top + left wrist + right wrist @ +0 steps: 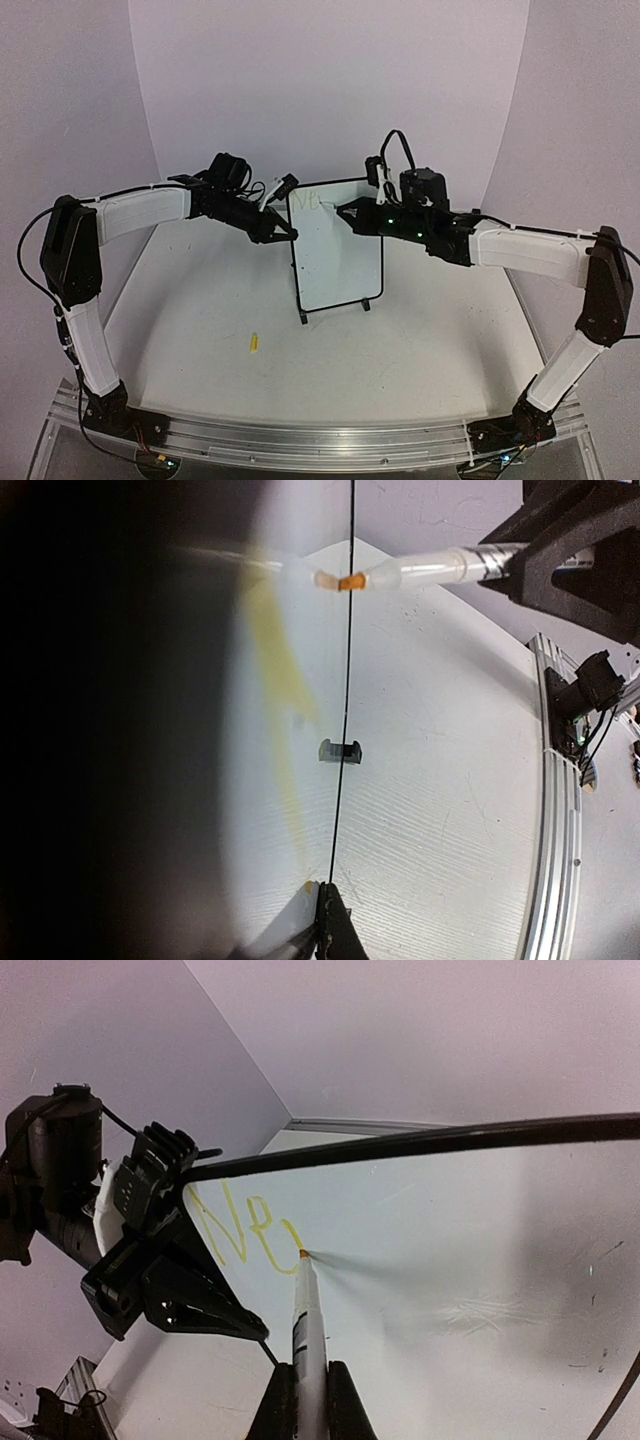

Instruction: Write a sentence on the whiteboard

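Top view, whiteboard: the whiteboard [338, 250] is standing upright at frame centre on the table [200, 320], with only two small feet bearing it.
Top view, left gripper: the left gripper [284, 234] is bracing the board's left edge, jaws clamped on the frame. If that hold loosens, writing pressure could tip the board backward.
Top view, right gripper: the right gripper [350, 211] is reaching in from the right toward the board's upper left. What its jaws are closing on is too small to tell here.
Top view, cap: a yellow cap [254, 343] is lying at lower left, well apart from the board, so the bare tip may be drying.
Left wrist, edge: the board is showing edge-on as a thin black line down the middle. The marker [440, 568] is coming in from the upper right with its orange tip touching the surface. Too hard a push could flex the board or skid its foot [340, 750].
Right wrist, grip: the jaws are clamped on the marker at bottom centre. A twist in that grip would smear the stroke.
Right wrist, sentence: the sentence [245, 1225] is starting at left of frame as a yellow "Ne", just beside the left gripper. Lower lines may run into its fingers, and the pale ink risks being unreadable.
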### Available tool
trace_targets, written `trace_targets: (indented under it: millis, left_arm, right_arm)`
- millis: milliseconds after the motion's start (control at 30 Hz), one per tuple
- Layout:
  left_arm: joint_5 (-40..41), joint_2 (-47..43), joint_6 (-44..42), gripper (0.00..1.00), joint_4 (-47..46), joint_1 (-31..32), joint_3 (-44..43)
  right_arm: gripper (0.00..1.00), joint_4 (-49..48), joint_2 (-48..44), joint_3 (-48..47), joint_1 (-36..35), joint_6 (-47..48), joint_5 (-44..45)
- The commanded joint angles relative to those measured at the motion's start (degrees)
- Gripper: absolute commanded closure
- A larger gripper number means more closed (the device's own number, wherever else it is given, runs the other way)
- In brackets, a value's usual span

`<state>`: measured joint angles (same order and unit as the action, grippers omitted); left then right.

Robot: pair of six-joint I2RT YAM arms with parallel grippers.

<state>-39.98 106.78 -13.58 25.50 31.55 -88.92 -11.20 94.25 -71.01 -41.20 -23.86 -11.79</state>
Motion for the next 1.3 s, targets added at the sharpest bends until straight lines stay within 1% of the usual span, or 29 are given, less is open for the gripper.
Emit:
trace_targets:
  millis: [0, 500, 800, 1267]
  left_arm:
    - [3.22, -1.23, -2.94, 1.0, 5.07, 0.53, -0.78]
    - [3.24, -1.14, -3.03, 1.0, 5.18, 0.53, -0.65]
    - [3.2, -1.05, -3.07, 1.0, 5.18, 0.53, -0.68]
    - [3.23, -1.22, -3.13, 1.0, 5.27, 0.53, -0.66]
  right_arm:
    - [1.0, -0.16, -1.75, 2.14, 0.25, -0.2, 3.75]
    - [1.0, -0.14, -2.6, -1.42, 0.33, 1.07, 6.11]
    - [1.0, -0.14, -1.88, -3.68, 1.04, 1.62, 5.73]
    - [1.0, 0.75, -2.76, 1.01, 1.47, 0.61, 5.61]
